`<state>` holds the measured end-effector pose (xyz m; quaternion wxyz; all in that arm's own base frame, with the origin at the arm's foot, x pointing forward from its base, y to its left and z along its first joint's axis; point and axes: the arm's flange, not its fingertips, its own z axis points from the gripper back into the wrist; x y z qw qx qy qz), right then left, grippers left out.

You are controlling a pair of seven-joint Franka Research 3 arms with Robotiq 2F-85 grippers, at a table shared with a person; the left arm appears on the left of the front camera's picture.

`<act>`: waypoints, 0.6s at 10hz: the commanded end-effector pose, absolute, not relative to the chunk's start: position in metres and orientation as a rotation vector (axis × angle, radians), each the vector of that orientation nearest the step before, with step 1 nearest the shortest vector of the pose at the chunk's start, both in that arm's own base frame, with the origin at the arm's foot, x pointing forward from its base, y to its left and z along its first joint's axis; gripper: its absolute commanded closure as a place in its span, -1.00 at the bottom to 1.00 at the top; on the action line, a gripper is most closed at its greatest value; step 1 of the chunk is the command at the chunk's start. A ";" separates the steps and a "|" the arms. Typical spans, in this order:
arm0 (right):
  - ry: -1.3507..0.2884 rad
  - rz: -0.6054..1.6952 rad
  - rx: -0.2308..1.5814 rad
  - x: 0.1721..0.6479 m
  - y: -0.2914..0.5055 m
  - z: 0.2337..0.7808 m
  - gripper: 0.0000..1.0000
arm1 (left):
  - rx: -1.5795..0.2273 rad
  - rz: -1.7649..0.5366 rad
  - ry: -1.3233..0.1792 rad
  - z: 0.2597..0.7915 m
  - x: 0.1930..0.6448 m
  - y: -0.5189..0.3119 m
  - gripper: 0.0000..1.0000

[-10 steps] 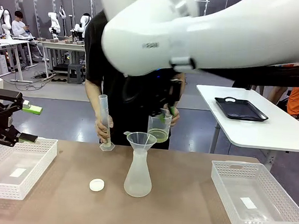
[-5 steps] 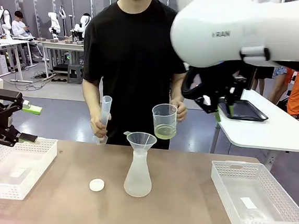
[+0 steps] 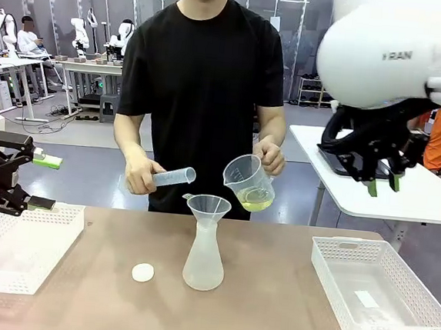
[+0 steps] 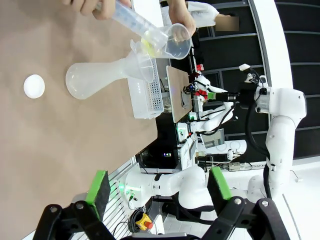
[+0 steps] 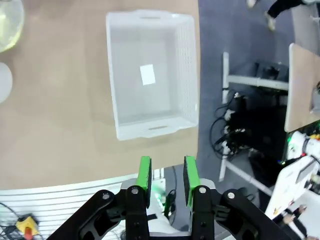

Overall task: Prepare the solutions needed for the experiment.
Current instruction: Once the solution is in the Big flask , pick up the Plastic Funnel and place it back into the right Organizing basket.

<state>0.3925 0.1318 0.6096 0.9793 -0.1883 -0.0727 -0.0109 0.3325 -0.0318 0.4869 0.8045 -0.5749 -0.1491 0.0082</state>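
Observation:
The pale yellow-green solution (image 3: pixel 256 204) is a shallow layer in a clear beaker (image 3: pixel 247 182), also seen as the beaker (image 4: pixel 177 44). A person's hand tilts it just above the funnel (image 3: pixel 209 206) on the flask (image 3: pixel 204 261). Their other hand holds a graduated cylinder (image 3: pixel 171 178) nearly level, its mouth close to the beaker's rim. My right gripper (image 3: pixel 385 184) hangs high at the right, open by a narrow gap and holding nothing. My left gripper (image 3: pixel 41 181) stands wide open above the left basket (image 3: pixel 52 254). The left gripper (image 4: pixel 159 185) and the right gripper (image 5: pixel 167 176) are both empty.
A white round cap (image 3: pixel 143 272) lies on the brown table (image 3: pixel 286 302) left of the flask. A white basket (image 3: pixel 334 257) with only a label in it stands at the right, directly below my right wrist as the basket (image 5: pixel 119 126). A white side table (image 3: pixel 433 205) stands behind.
My right gripper swung to the right. The person now tilts the beaker over the funnel and has lifted the cylinder off the table and turned it level.

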 end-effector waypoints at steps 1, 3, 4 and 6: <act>-0.162 -0.069 -0.236 0.379 0.115 0.590 0.30 | -1.254 0.014 -0.323 0.488 0.334 -0.034 -1.00; -0.159 -0.116 -0.175 0.371 0.097 0.579 0.30 | -1.254 0.014 -0.323 0.488 0.334 -0.034 -1.00; -0.154 -0.153 -0.151 0.368 0.091 0.574 0.30 | -1.254 0.014 -0.323 0.488 0.334 -0.034 -1.00; -0.146 -0.198 -0.169 0.367 0.100 0.565 0.30 | -1.254 0.014 -0.323 0.488 0.334 -0.034 -1.00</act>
